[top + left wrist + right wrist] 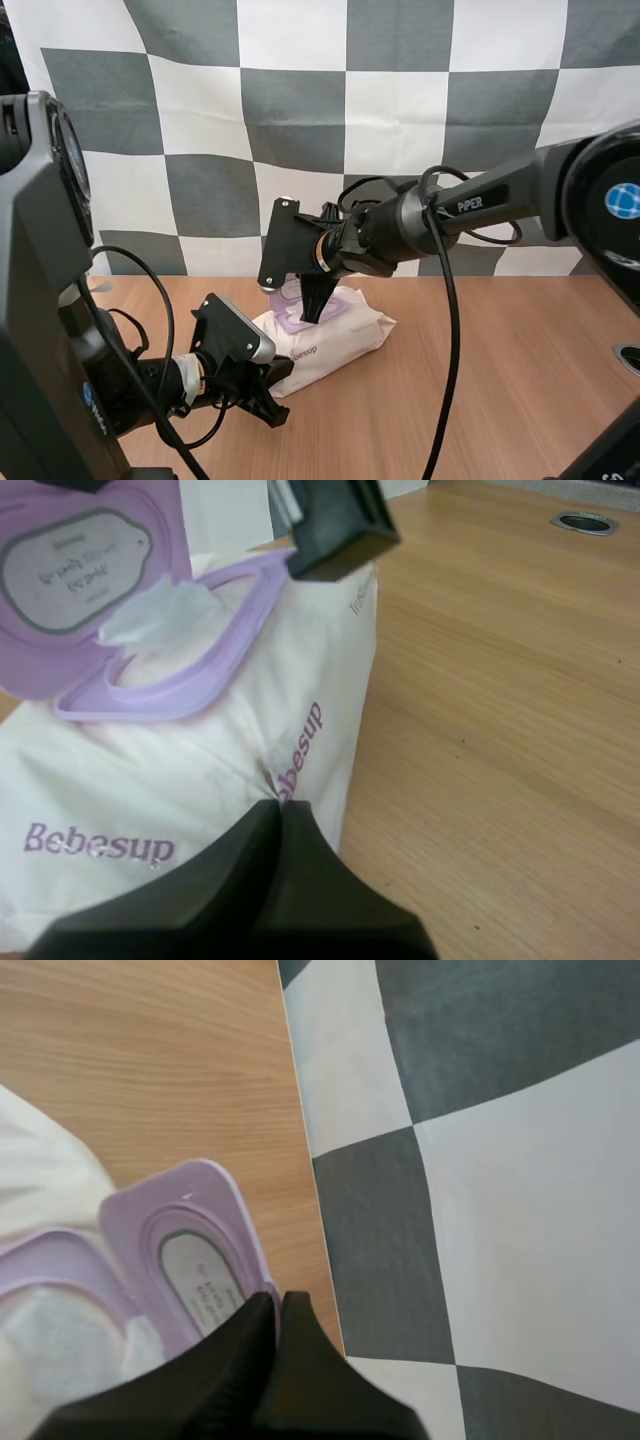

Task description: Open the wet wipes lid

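Jaws: left jaws closed together into one dark wedge, pinching a fold of the wrapper, tips at the near end of the wet wipes pack (200, 780); right jaws likewise closed but empty, tips poised just over the purple lid (190, 1260), whether touching it I cannot tell. Pack: lies flat on the table (500, 380) between the two pairs, directly beneath the right jaws. Lid: already swung up and back off its purple frame (200, 670), with a white wipe (160, 615) exposed in the opening. Step in hand, by my reading: the opening looks done or at its last push. Next move calls for raising the right jaws clear without knocking the lid shut, then easing the left jaws off the pack.
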Action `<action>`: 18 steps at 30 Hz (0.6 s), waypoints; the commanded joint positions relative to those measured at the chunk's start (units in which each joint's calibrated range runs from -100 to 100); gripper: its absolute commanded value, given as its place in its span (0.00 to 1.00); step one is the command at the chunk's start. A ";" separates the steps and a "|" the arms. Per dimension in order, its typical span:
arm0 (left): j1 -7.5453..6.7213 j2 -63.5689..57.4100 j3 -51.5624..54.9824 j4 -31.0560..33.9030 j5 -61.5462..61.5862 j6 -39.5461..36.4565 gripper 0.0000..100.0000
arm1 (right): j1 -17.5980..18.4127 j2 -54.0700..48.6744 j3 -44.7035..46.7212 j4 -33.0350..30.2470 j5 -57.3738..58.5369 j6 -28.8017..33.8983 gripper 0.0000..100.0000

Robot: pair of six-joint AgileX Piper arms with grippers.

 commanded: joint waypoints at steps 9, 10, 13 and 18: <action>0.03 -0.16 0.09 -0.26 0.06 -0.05 0.00 | -2.46 7.61 -3.75 0.04 -1.37 0.01 0.00; 0.03 -0.16 0.09 -0.26 0.06 -0.05 0.00 | -2.46 7.89 -3.90 0.04 -1.38 0.01 0.00; 0.03 -0.16 0.09 -0.26 0.06 -0.05 0.00 | -2.46 7.89 -3.90 0.04 -1.38 0.01 0.00; 0.03 -0.16 0.09 -0.26 0.06 -0.02 0.00 | -2.46 7.89 -3.90 0.04 0.07 0.01 0.00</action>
